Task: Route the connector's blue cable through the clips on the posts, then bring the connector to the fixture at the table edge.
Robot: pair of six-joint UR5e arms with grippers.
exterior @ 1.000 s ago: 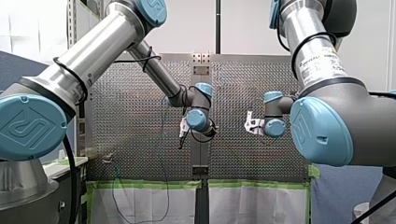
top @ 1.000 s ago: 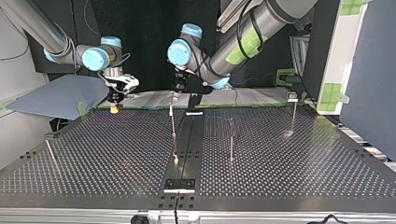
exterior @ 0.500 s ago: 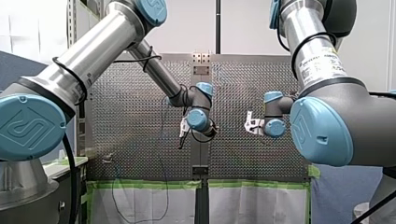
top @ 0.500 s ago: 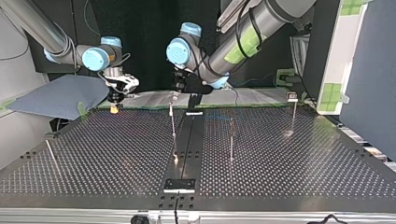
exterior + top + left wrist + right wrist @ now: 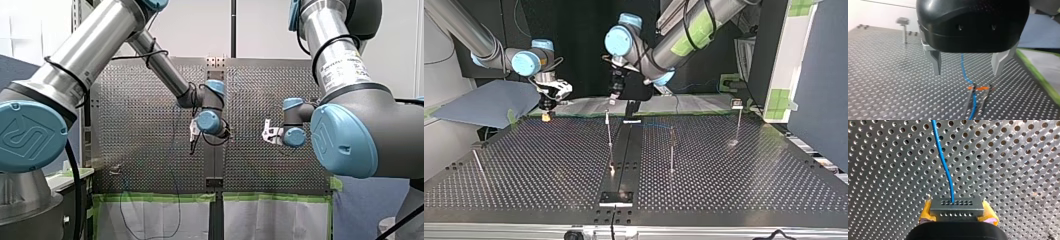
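Right wrist view cuts off most of my right gripper (image 5: 957, 212). Only its yellow pads (image 5: 926, 212) and part of its black body show, the pads clamped on the grey connector (image 5: 957, 206), which has two rows of small holes. The blue cable (image 5: 944, 157) leaves the row further from the gripper and runs away over the perforated table (image 5: 1018, 170). In the top view this gripper hangs at the far left edge, and the cable is hardly visible there. The metal fingers (image 5: 935, 60) of my left gripper (image 5: 966, 65) stand apart, holding nothing. The cable passes between them down to a clip (image 5: 978, 88) with orange marks, with bare plate around it.
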